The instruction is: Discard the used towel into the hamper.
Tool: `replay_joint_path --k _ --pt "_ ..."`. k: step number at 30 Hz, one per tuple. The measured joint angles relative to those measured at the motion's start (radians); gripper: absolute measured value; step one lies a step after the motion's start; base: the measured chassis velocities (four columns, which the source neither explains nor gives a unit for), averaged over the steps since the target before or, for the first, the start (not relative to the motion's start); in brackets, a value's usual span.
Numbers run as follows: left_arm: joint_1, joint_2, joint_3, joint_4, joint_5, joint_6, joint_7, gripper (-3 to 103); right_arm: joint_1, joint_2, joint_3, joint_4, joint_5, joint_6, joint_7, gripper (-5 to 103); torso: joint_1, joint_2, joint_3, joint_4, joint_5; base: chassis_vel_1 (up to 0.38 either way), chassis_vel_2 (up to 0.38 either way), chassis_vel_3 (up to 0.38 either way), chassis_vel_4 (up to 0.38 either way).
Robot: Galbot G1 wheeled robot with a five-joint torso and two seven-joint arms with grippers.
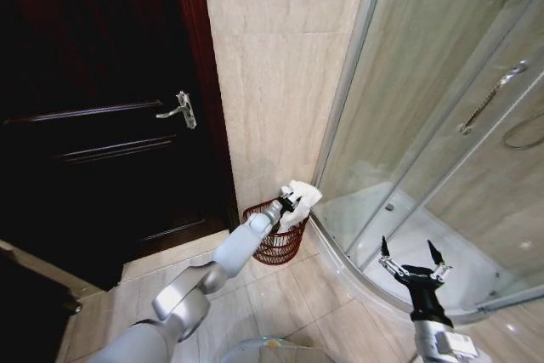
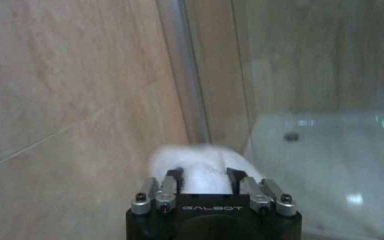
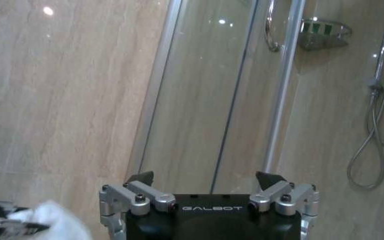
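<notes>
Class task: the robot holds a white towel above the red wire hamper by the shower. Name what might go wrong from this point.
1. The towel, pinched in the left gripper, hangs near the far rim of the hamper, toward the wall; released here it may drape over the rim or fall behind.
2. The hamper sits squeezed between the tiled wall and the shower enclosure, so lowering the arm could knock either.
3. The hamper looks light; a nudge might tip it.

A white towel (image 1: 303, 200) sits just above the dark red-brown wire hamper (image 1: 276, 244), which stands beside a beige veined tile wall (image 1: 272, 65) and a near-black door (image 1: 102, 125).
</notes>
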Motion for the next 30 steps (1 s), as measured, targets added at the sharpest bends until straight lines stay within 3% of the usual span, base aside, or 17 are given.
replay_joint_path --k 1,2,4,5,7,13,15,18,19,21,22,24,25,28,30 --pt "0.006 0.017 0.004 -0.035 0.000 0.042 0.003 52 0.000 0.000 -0.002 0.005 -0.001 0.000 0.000 100 0.000 0.000 0.000 -0.0001 -0.0001 0.000 0.000 0.000 0.000" --pt "0.006 0.017 0.004 -0.035 0.000 0.042 0.003 52 0.000 0.000 -0.002 0.005 -0.001 0.000 0.000 100 0.000 0.000 0.000 -0.0001 -0.0001 0.000 0.000 0.000 0.000" --pt "0.015 0.049 0.007 -0.106 0.000 0.122 0.027 57 0.000 0.000 -0.006 0.015 -0.006 -0.002 0.000 100 0.000 0.000 0.000 -0.0001 0.0001 0.000 0.000 0.000 0.000" --pt "0.018 0.063 0.009 -0.140 0.000 0.163 0.042 68 0.000 0.000 -0.008 0.020 -0.010 -0.003 0.000 100 0.000 0.000 0.000 -0.0002 0.0000 0.000 0.000 0.000 0.000" --pt "0.019 0.071 0.010 -0.160 0.000 0.182 0.051 68 0.000 0.000 -0.008 0.023 -0.012 -0.004 0.000 100 0.000 0.000 0.000 -0.0002 -0.0001 0.000 0.000 0.000 0.000" --pt "0.068 0.106 -0.023 -0.278 -0.049 0.188 0.027 94 -0.009 0.000 -0.007 0.040 -0.010 -0.006 0.001 100 0.000 0.000 0.000 -0.0005 0.0001 0.000 0.000 0.000 0.000" --pt "0.089 0.114 -0.039 -0.308 -0.064 0.177 0.012 98 -0.010 0.000 -0.007 0.044 -0.008 -0.007 0.002 100 0.000 0.000 0.000 -0.0004 0.0001 0.000 0.000 0.000 0.000" --pt "0.207 0.154 -0.113 -0.437 -0.095 0.118 -0.072 100 -0.015 0.000 -0.010 0.054 -0.002 -0.010 0.001 100 0.000 0.000 0.000 -0.0001 -0.0003 0.000 0.000 0.000 0.000" --pt "0.207 0.154 -0.113 -0.437 -0.095 0.118 -0.072 100 -0.015 0.000 -0.010 0.054 -0.002 -0.010 0.001 100 0.000 0.000 0.000 -0.0001 -0.0003 0.000 0.000 0.000 0.000" --pt "0.326 0.199 -0.193 -0.580 -0.104 0.104 -0.115 100 -0.019 0.000 -0.014 0.061 0.000 -0.011 -0.002 100 0.000 0.000 0.000 -0.0004 0.0001 0.000 0.000 0.000 0.000" --pt "0.326 0.199 -0.193 -0.580 -0.104 0.104 -0.115 100 -0.019 0.000 -0.014 0.061 0.000 -0.011 -0.002 100 0.000 0.000 0.000 -0.0004 0.0001 0.000 0.000 0.000 0.000" --pt "0.460 0.250 -0.303 -0.743 -0.118 0.104 -0.172 100 -0.021 0.000 -0.019 0.067 0.002 -0.017 -0.003 100 0.000 0.000 0.000 0.0000 -0.0004 0.000 0.000 0.000 0.000" --pt "0.460 0.250 -0.303 -0.743 -0.118 0.104 -0.172 100 -0.021 0.000 -0.019 0.067 0.002 -0.017 -0.003 100 0.000 0.000 0.000 0.0000 -0.0004 0.000 0.000 0.000 0.000" --pt "0.626 0.265 -0.453 -0.922 -0.124 0.103 -0.310 100 -0.020 0.000 -0.027 0.077 0.002 -0.024 -0.007 100 0.000 0.000 0.000 -0.0002 0.0000 0.000 0.000 0.000 0.000" --pt "0.669 0.254 -0.494 -0.960 -0.115 0.102 -0.344 100 -0.021 0.000 -0.029 0.082 0.004 -0.028 -0.012 100 0.000 0.000 0.000 0.0000 -0.0002 0.000 0.000 0.000 0.000"
